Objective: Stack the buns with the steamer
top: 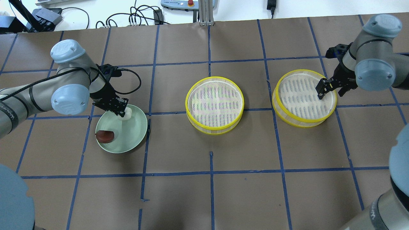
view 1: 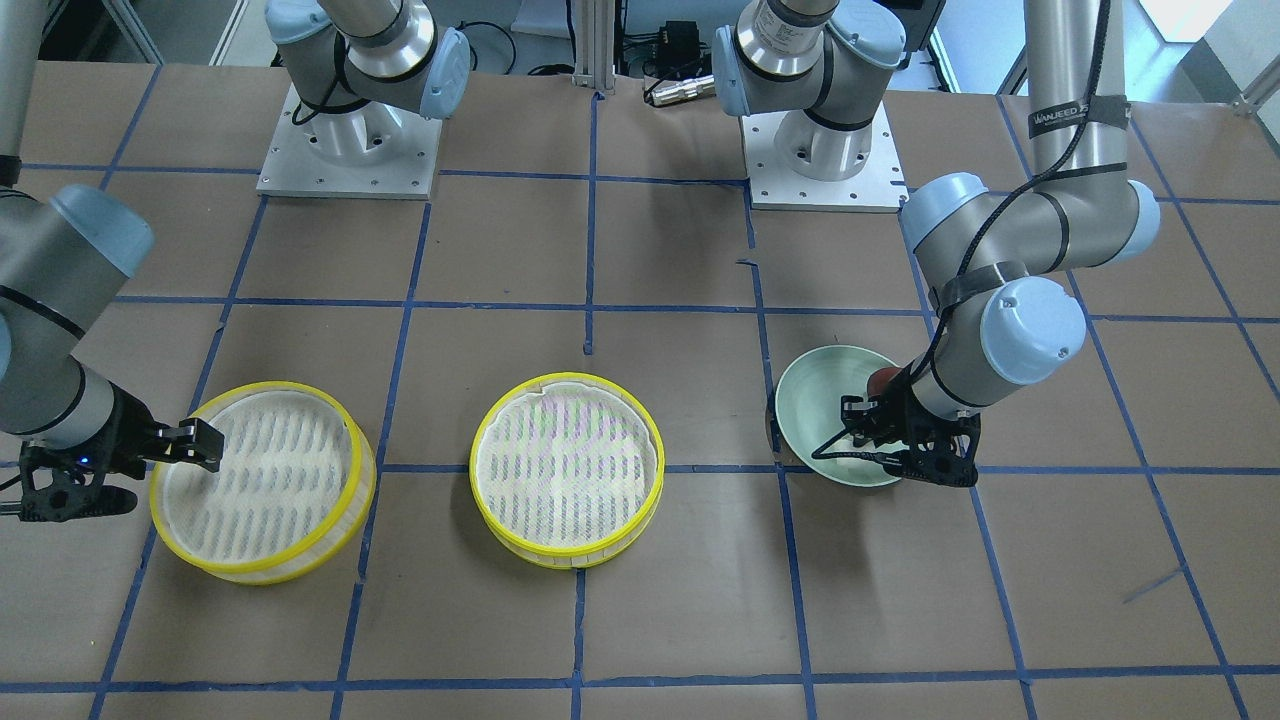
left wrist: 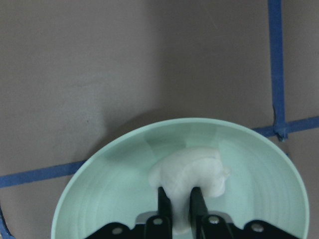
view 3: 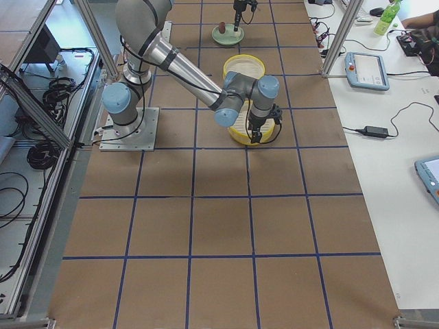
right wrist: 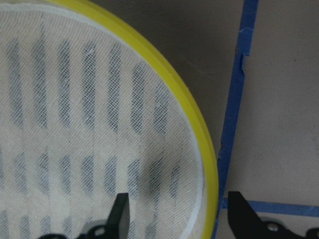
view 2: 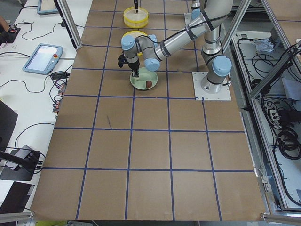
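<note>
A pale green plate [top: 132, 134] holds a reddish-brown bun [top: 104, 136] at its near left edge. My left gripper [top: 122, 110] is shut on the white bun [top: 126, 113] over the plate's far side. In the left wrist view the fingers [left wrist: 163, 201] pinch the white bun [left wrist: 192, 167] above the plate [left wrist: 114, 189]. Two yellow-rimmed steamer tiers stand empty, one in the middle [top: 214, 104] and one on the right [top: 303, 97]. My right gripper [top: 329, 88] is open and straddles the right tier's rim [right wrist: 199, 149], one finger inside and one outside.
The table is brown board with a blue tape grid. The two arm bases [view 1: 350, 140] stand at the robot's side. Cables and boxes [top: 137, 16] lie beyond the far edge. In the front view the plate [view 1: 815, 395] is right of the two tiers [view 1: 567, 468].
</note>
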Available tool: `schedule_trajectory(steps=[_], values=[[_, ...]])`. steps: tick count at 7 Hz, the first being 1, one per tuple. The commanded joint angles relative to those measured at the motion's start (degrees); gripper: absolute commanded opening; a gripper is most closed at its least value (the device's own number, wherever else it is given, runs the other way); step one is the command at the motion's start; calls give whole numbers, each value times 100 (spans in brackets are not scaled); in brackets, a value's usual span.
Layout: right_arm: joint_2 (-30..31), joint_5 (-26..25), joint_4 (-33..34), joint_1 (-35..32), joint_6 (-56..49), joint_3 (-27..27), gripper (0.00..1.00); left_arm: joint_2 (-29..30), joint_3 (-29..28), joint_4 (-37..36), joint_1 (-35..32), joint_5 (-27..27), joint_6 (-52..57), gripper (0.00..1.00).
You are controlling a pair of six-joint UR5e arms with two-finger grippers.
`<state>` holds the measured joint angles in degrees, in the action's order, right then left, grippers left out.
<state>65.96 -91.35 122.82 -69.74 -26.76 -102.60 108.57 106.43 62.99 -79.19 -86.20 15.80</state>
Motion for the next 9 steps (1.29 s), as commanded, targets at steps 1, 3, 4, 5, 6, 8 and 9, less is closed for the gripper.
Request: schedule_trajectory(steps=[1, 3, 4, 5, 6, 8, 9], values=[[-39, -49, 102, 4, 13, 12, 5, -204, -629, 878, -568, 757, -1894, 6], [22, -67, 199, 4, 48, 65, 4, -144, -729, 768, -1350, 1883, -4241, 8], [118, -58, 164, 4, 178, 178, 4, -4, -729, 158, -1789, 2244, -5139, 15], [336, -67, -185, -5, 310, 414, 4, 319, -729, -500, -2037, 2274, -5818, 30], [469, -58, -527, -66, 529, 608, 4, 392, -738, -846, -2074, 2257, -5982, 99], [689, -58, -960, -381, 1293, 724, 4, 349, -755, -859, -2066, 2213, -5783, 100], [786, -67, -970, -600, 1566, 724, 6, 236, -747, -815, -1988, 2195, -5616, 100]])
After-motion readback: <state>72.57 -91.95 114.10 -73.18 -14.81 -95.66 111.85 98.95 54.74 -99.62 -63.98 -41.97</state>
